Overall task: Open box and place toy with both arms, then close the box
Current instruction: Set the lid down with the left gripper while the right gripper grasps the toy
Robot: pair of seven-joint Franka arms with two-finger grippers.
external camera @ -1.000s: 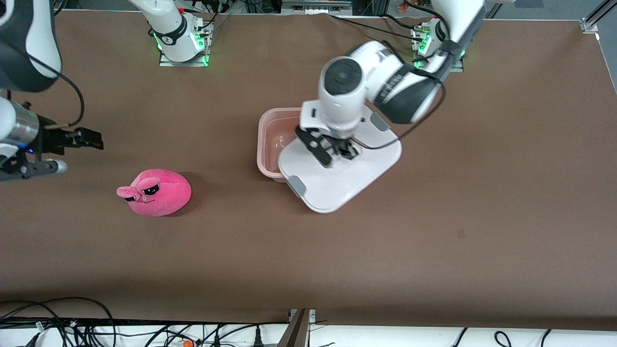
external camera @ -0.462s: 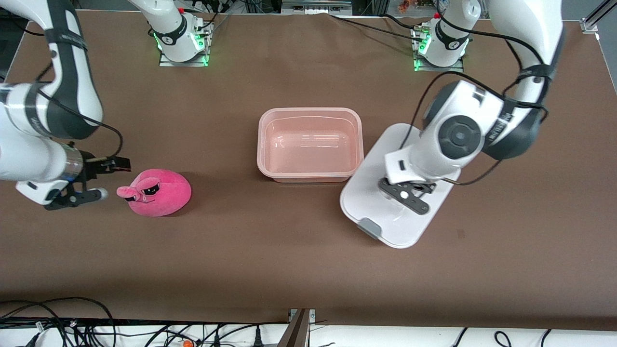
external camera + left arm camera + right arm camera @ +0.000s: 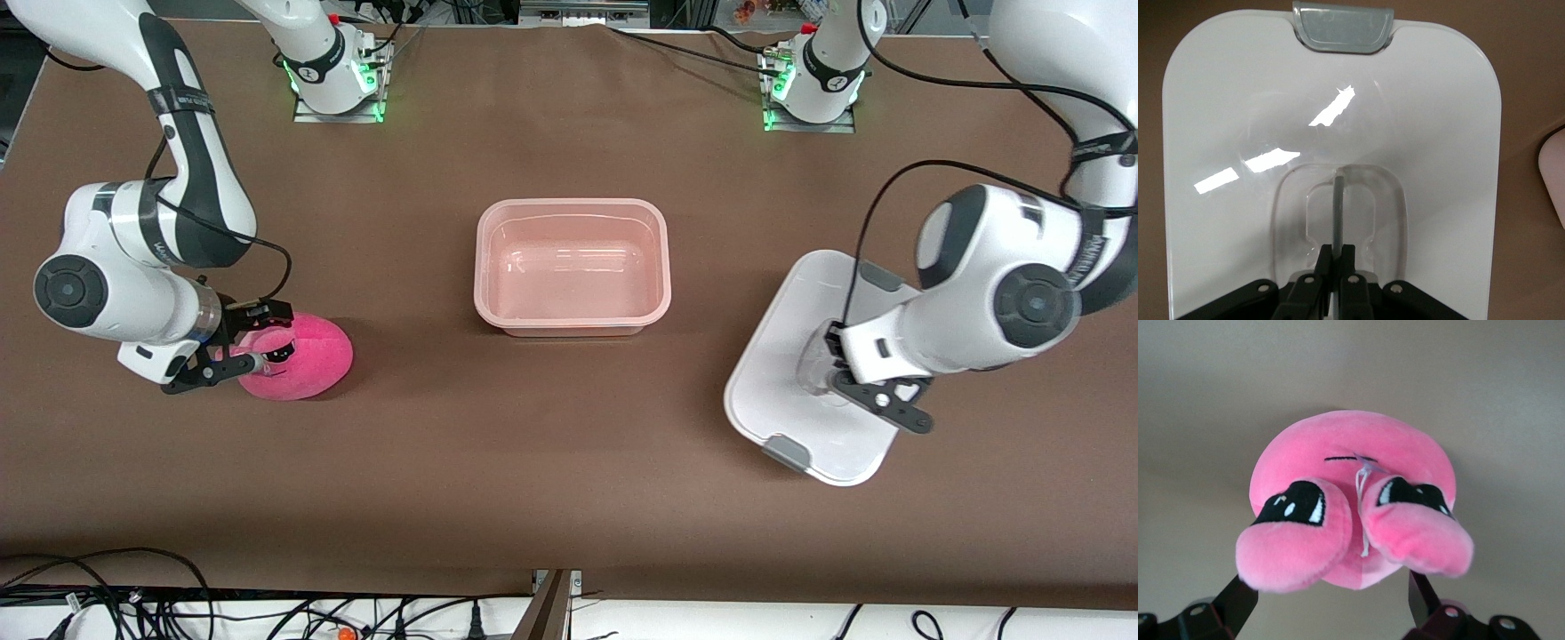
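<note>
The box (image 3: 487,267), a translucent pink tub, stands open and empty at the table's middle. Its white lid (image 3: 782,400) with grey clips (image 3: 787,452) is beside the box, toward the left arm's end. The lid is held well above the table. My left gripper (image 3: 820,369) is shut on the thin handle in the lid's recess (image 3: 1336,250). The lid (image 3: 1331,100) fills the left wrist view. The pink plush toy (image 3: 307,360) lies toward the right arm's end. My right gripper (image 3: 256,338) is open, its fingers either side of the toy's (image 3: 1351,493) snout end (image 3: 1330,603).
Both arm bases (image 3: 336,67) with green lights stand along the table edge farthest from the front camera. Loose black cables (image 3: 133,604) lie below the table edge nearest it. Brown tabletop (image 3: 551,444) spreads between toy, box and lid.
My left gripper carried the lid off the box and toward the left arm's end of the table. My right gripper came down to the toy, fingers now around its snout end.
</note>
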